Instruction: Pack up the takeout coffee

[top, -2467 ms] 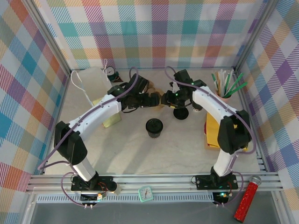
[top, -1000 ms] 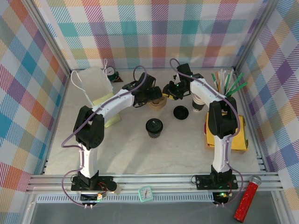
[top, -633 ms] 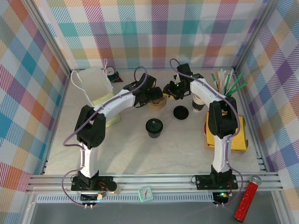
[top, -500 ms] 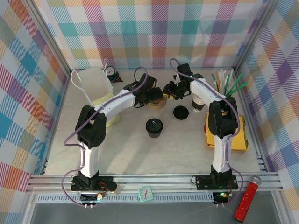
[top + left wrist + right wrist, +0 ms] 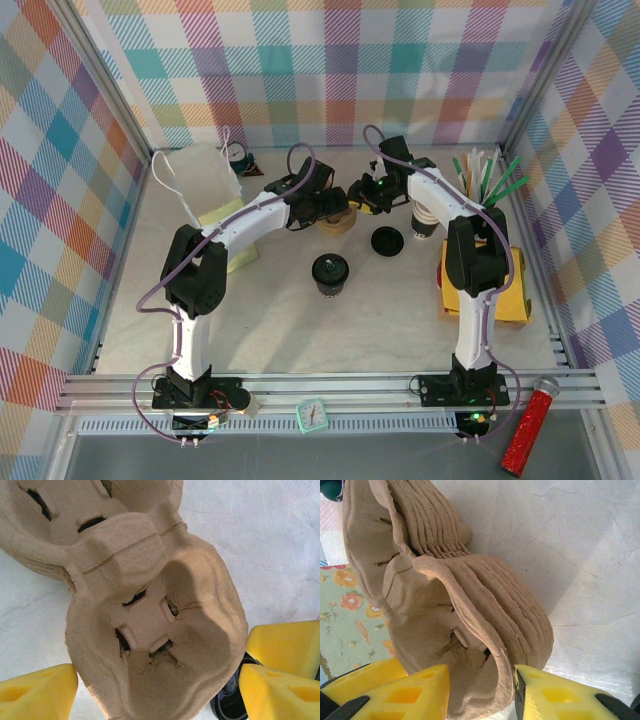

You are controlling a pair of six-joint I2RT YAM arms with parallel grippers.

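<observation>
The takeout coffee [image 5: 330, 272], a small cup with a black lid, stands alone mid-table, apart from both arms. Behind it lies a stack of brown moulded cup carriers [image 5: 338, 222]. My left gripper [image 5: 322, 206] spans the stack's width. In the left wrist view its yellow fingers [image 5: 35, 692] press the two sides of the carriers [image 5: 150, 605]. My right gripper [image 5: 360, 204] comes in from the right. In the right wrist view it [image 5: 480, 690] pinches the top carrier's rim [image 5: 485, 630], one finger inside the well and one outside.
A loose black lid [image 5: 386, 241] lies right of the carriers, beside lidless cups [image 5: 420, 222]. At back left stands a white paper bag [image 5: 195, 180], and at back right a pink cup of sticks [image 5: 483, 200]. A yellow box [image 5: 480, 290] sits on the right.
Since the earliest frame both arms have stretched farther back onto the carrier stack. Over the last second nothing has visibly moved.
</observation>
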